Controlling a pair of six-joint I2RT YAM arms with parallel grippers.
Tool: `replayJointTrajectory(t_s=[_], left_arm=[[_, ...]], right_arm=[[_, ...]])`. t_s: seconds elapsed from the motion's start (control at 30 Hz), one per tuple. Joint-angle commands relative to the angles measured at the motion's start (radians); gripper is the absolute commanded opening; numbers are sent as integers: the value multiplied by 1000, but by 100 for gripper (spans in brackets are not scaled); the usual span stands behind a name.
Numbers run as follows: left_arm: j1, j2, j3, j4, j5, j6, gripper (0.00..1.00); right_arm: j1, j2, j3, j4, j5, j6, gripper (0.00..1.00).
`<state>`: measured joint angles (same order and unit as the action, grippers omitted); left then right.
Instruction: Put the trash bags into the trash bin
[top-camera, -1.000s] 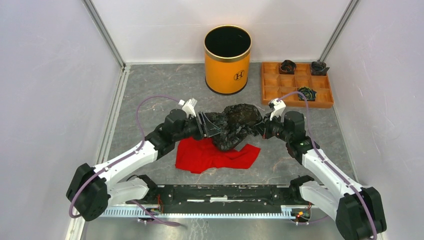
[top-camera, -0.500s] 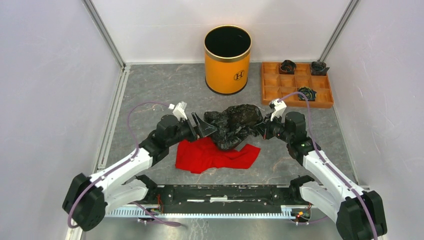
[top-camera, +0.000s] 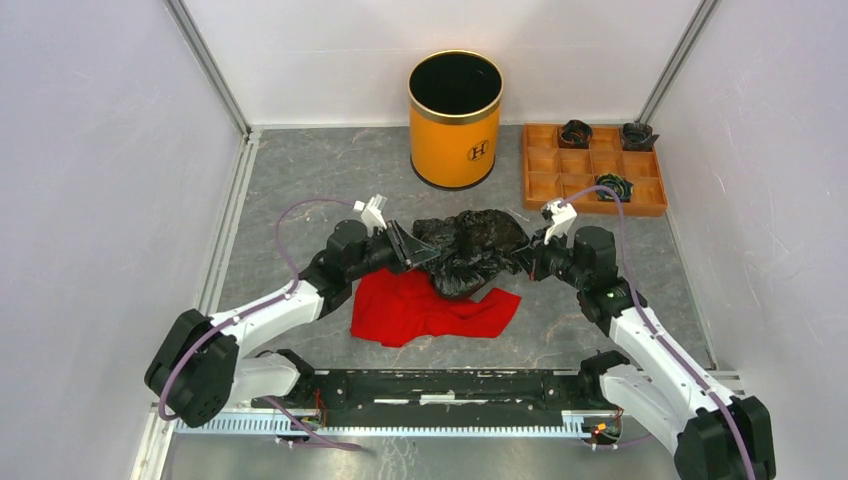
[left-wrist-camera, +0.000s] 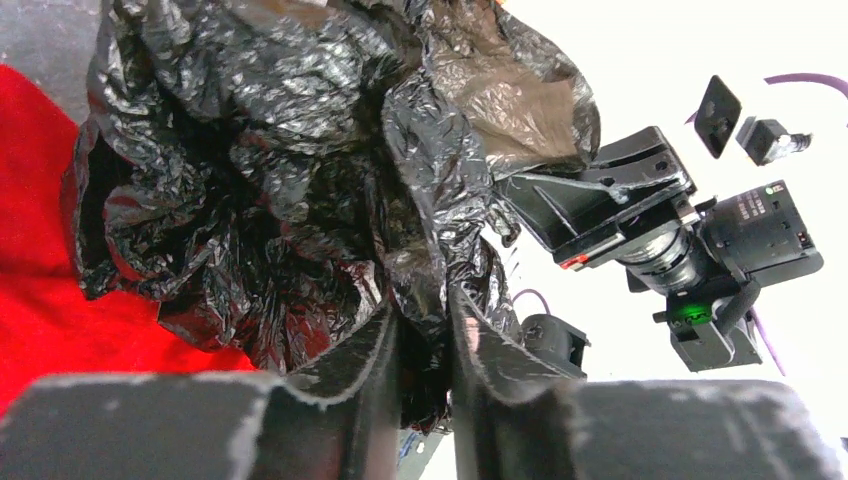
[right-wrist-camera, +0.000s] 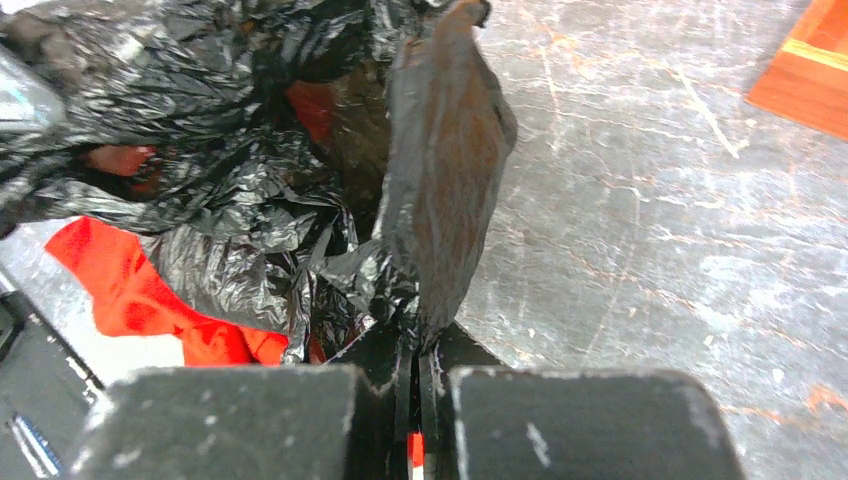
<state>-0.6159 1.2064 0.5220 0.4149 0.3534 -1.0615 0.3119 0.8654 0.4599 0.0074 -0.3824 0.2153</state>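
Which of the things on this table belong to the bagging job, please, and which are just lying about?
Part of the job:
black trash bag, pinched by the left claw and the right claw
trash bin, upright beyond the bag

Just lying about:
red cloth, partly under the bag
compartment tray
rolled dark bundles in the tray

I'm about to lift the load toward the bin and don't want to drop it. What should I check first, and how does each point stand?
1. Hold of left gripper on trash bag: ok.
2. Hold of right gripper on trash bag: ok.
3. The trash bin upright, mouth open: ok.
4. Bag free of red cloth beneath it: cannot tell.
5. The table between bag and bin free of obstacles: ok.
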Motion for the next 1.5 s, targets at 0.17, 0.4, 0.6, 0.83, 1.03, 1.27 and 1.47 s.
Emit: replayJointTrajectory(t_s=[0.17, 0.4, 0.6, 0.83, 1.03, 1.27, 1.47], left_arm=[[13, 82, 431, -523, -174, 300, 9], [-74, 260, 1281, -735, -115, 498, 2], [-209, 62, 926, -563, -210, 487, 2], [-206, -10, 267, -524, -369, 320, 2], [-200, 10, 368, -516, -271, 367, 2], [-203, 6, 1006, -599, -172, 519, 2], [-189, -1, 738, -674, -524, 411, 2]], right_arm=[[-3, -6, 143, -184, 323, 5, 0], [3, 90, 891, -418, 307, -116, 0], [5, -207, 589, -115, 70, -94, 0], [5, -374, -215, 45, 14, 101, 1], [7, -280, 52, -67, 80, 5, 0], [6, -118, 719, -222, 106, -58, 1], [7, -40, 434, -263, 429, 31, 0]])
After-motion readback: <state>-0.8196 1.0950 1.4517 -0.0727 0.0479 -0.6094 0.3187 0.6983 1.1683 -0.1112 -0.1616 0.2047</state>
